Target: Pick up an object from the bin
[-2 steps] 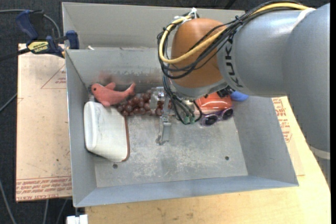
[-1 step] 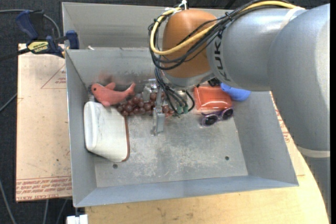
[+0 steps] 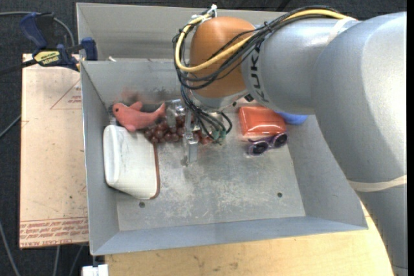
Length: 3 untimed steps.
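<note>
Hanging low in the bin (image 3: 213, 203), the gripper (image 3: 188, 156) stood with its tip close to the bare floor, just beside a bunch of dark red grapes (image 3: 162, 133) and well apart from an orange toy car (image 3: 261, 124) on its other side. From where I stood, the orange cover on the wrist and its cables masked the tool. I could not tell whether it was spread or closed, and nothing could be seen in its grasp. The grapes were the nearest thing to pick, lying near a pink toy (image 3: 136, 114) toward the back wall and just beside the corner of a white box (image 3: 128, 161). A blue thing (image 3: 296, 118) peeped out beside the car, under the arm. The risks looked plain enough. The tip seemed to be over bare metal rather than over the grapes, so a closure there might well have caught nothing. Any drop from there could have driven it onto the floor. A shift toward the grapes could have nudged them into the toy and the box, or taken only a grape or two at the edge. A lumpy, rounded bunch also seemed likely to slip or dangle loose on the lift. The bulky wrist, close above the toy and the car, might have brushed either aside.
</note>
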Each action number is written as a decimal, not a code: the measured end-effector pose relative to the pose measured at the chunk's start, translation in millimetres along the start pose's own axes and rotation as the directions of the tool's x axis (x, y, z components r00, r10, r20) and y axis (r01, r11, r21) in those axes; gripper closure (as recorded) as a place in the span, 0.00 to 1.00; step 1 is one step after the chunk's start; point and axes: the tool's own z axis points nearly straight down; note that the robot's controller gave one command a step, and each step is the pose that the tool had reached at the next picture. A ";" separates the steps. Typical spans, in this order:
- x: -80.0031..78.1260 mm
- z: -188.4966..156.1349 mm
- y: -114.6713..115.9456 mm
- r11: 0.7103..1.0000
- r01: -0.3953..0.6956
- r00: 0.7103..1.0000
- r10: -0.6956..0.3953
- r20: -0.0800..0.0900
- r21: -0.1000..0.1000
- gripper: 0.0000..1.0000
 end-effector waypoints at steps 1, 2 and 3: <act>1.7 9.4 -27.5 0.999 -0.038 0.999 0.038 0.000 -0.004 0.00; 15.2 8.6 -115.6 0.997 -0.071 0.997 0.071 0.007 -0.007 1.00; 15.2 8.6 -115.5 0.997 -0.071 0.997 0.071 0.008 -0.007 1.00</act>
